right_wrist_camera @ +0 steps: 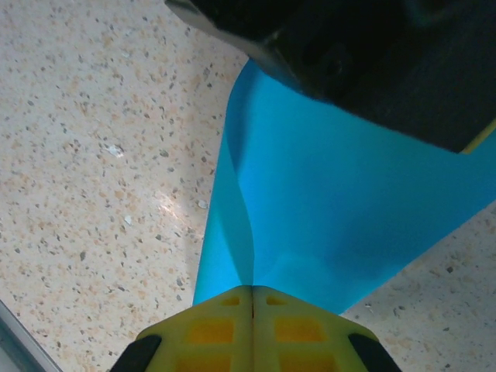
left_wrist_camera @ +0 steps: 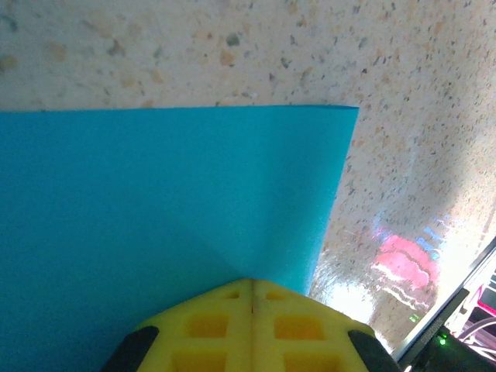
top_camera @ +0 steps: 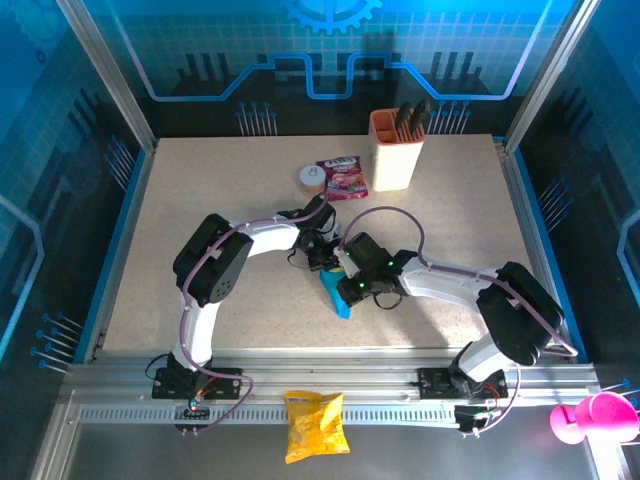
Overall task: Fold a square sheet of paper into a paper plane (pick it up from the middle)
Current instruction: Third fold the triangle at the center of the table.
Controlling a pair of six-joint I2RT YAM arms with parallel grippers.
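1. Seen from overhead, the two arms meet near the middle of the speckled surface [top_camera: 200, 200]. The left gripper [top_camera: 320, 252] and right gripper [top_camera: 348, 285] sit nose to nose, and a sliver of the cyan-blue sheet of paper [top_camera: 336, 298] pokes out beneath them, one corner pointing toward the near edge.
2. The same high view takes in the surroundings. A red-purple snack packet [top_camera: 343, 177] lies toward the far side with a small round object [top_camera: 311, 177] just beside it. An orange-and-cream holder [top_camera: 397, 150] with dark handles stands upright to the packet's right. A yellow crisp bag [top_camera: 315, 425] lies on the metal rail [top_camera: 400, 385] between the arm bases, and a pink object [top_camera: 590, 418] sits at the near right corner.
3. Up close from the left wrist, the left jaws are pressed together, their yellow pads [left_wrist_camera: 209, 325] meeting along a seam that pinches the paper. The sheet [left_wrist_camera: 155, 217] spreads away as a broad flat panel with a straight far edge, a square corner at the right and a faint crease running out from the pads.
4. From the right wrist, the right jaws are likewise clamped on the paper [right_wrist_camera: 333, 217], which bows into a curl along its left side. The dark body of the left gripper [right_wrist_camera: 349, 54] covers the sheet's far end.
5. Whether the paper touches the surface cannot be told.
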